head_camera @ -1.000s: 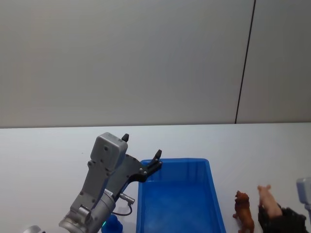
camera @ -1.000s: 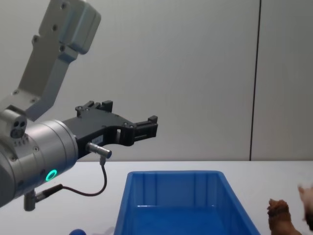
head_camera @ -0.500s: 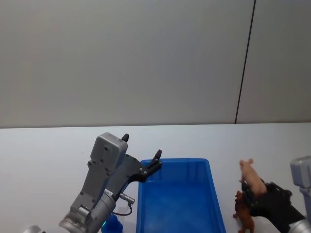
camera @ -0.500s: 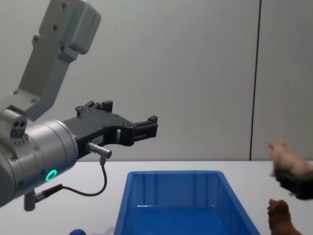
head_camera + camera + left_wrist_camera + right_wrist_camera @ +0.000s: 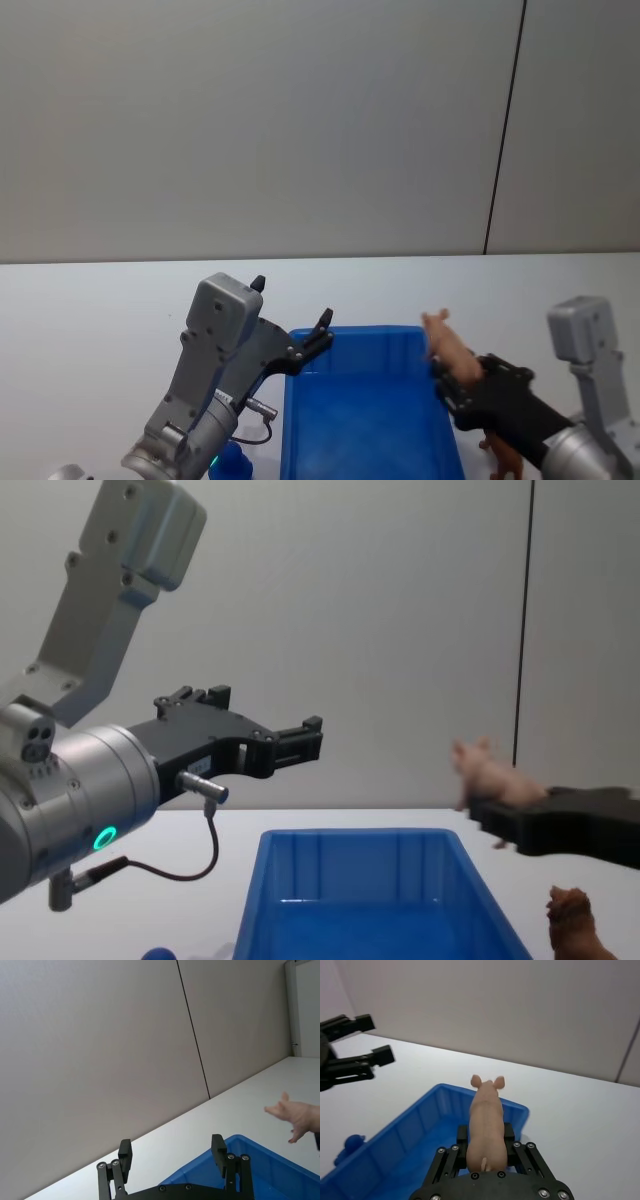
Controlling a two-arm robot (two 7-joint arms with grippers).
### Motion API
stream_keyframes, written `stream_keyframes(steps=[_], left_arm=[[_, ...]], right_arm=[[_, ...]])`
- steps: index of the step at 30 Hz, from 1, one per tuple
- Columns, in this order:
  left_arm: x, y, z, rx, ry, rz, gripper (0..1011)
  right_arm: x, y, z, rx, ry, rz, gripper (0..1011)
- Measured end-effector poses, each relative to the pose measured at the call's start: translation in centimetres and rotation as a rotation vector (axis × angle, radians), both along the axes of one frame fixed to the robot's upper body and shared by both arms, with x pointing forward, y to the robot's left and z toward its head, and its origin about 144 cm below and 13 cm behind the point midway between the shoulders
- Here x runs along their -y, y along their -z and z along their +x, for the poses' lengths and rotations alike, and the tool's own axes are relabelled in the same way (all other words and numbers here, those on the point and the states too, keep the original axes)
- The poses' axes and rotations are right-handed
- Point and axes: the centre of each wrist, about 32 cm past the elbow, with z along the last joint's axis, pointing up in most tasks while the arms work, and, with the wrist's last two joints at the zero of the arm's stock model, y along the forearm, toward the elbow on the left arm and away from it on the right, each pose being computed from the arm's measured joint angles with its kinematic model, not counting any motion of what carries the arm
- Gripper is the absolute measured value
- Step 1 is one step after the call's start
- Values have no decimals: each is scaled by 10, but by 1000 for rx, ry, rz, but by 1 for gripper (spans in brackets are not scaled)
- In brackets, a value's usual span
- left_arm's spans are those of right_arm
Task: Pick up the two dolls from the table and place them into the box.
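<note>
Now the pig doll (image 5: 447, 348) was clamped in the right gripper (image 5: 486, 1135) fingers (image 5: 463, 1134) over the box (image 5: 375, 331) rim for release; the left gripper (image 5: 171, 1152) was parked, fingers wide.

Clenched right hand (image 5: 447, 379), splayed left hand (image 5: 171, 1146) aloft.

The scene is lit evenly and brightly by diffuse light from above. Faint, soft shadows are cast on the table (image 5: 90, 300). A pale sheen is seen inside the box (image 5: 365, 425), at the lower centre of the head view.
</note>
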Motion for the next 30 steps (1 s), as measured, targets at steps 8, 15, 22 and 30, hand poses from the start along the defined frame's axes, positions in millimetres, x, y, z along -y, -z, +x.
stream_keyframes(steps=[8, 15, 22, 30], left_arm=[[0, 0, 0, 0, 0, 0, 1001], [0, 0, 0, 0, 0, 0, 1001], [0, 0, 0, 0, 0, 0, 1001], [0, 0, 0, 0, 0, 0, 1001]], right_arm=[[-13, 1, 15, -25, -111, 27, 581], [-20, 4, 25, -55, -156, 42, 832], [-20, 8, 27, -74, -131, 46, 1001], [-15, 10, 24, -82, -56, 39, 1001]])
